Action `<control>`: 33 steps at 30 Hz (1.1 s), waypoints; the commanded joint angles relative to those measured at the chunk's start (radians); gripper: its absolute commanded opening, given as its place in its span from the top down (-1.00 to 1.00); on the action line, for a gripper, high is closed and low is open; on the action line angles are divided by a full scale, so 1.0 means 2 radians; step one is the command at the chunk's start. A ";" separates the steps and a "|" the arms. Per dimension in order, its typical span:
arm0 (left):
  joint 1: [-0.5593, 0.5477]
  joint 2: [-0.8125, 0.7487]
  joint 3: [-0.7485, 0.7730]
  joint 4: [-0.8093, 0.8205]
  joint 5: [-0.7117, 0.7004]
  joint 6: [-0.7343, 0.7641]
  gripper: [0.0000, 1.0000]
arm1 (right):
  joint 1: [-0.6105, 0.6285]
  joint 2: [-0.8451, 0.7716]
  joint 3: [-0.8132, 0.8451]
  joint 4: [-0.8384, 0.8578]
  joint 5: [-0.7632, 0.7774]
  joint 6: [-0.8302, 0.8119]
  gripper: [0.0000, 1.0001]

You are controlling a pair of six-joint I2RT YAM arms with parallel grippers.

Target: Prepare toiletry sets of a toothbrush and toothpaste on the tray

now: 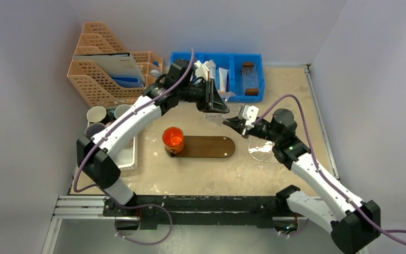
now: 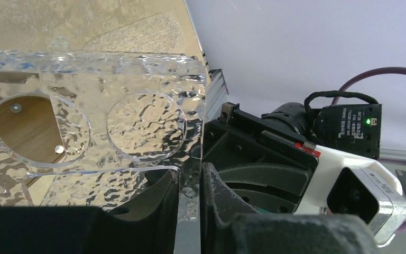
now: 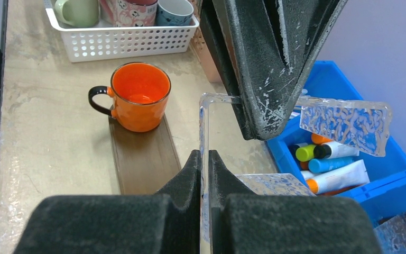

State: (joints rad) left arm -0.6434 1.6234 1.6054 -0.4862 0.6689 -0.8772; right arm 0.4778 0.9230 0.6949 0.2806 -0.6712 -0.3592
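Note:
The dark brown wooden tray (image 1: 209,147) lies mid-table, and an orange mug (image 1: 173,138) stands on its left end. Both grippers hold one clear textured acrylic holder (image 2: 111,95) with round holes in the air behind the tray. My left gripper (image 2: 190,180) is shut on one of its edges, and my right gripper (image 3: 204,156) is shut on a thin vertical panel of it. Several tubes (image 3: 330,166) with coloured caps lie in the blue bin (image 3: 349,79). I cannot make out a toothbrush.
Orange file racks (image 1: 105,69) stand at the back left, and a white basket (image 3: 121,45) of mugs sits at the left. A clear round piece (image 1: 261,151) lies on the table under my right arm. The blue bin (image 1: 217,54) runs along the back wall.

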 commanded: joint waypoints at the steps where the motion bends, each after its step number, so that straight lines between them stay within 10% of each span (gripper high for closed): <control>1: 0.000 -0.006 0.009 -0.004 -0.019 0.022 0.78 | 0.002 -0.004 -0.002 0.026 0.006 0.001 1.00; 16: 0.000 -0.030 0.024 -0.060 -0.068 0.110 1.00 | 0.002 -0.030 0.017 -0.040 0.027 0.014 0.24; 33: -0.007 -0.025 0.095 -0.235 -0.061 0.422 1.00 | 0.001 -0.055 0.158 -0.345 0.198 0.114 -0.26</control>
State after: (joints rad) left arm -0.6498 1.6135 1.7336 -0.8745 0.5175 -0.2337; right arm 0.4793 0.8047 0.9211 -0.2413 -0.3981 -0.2138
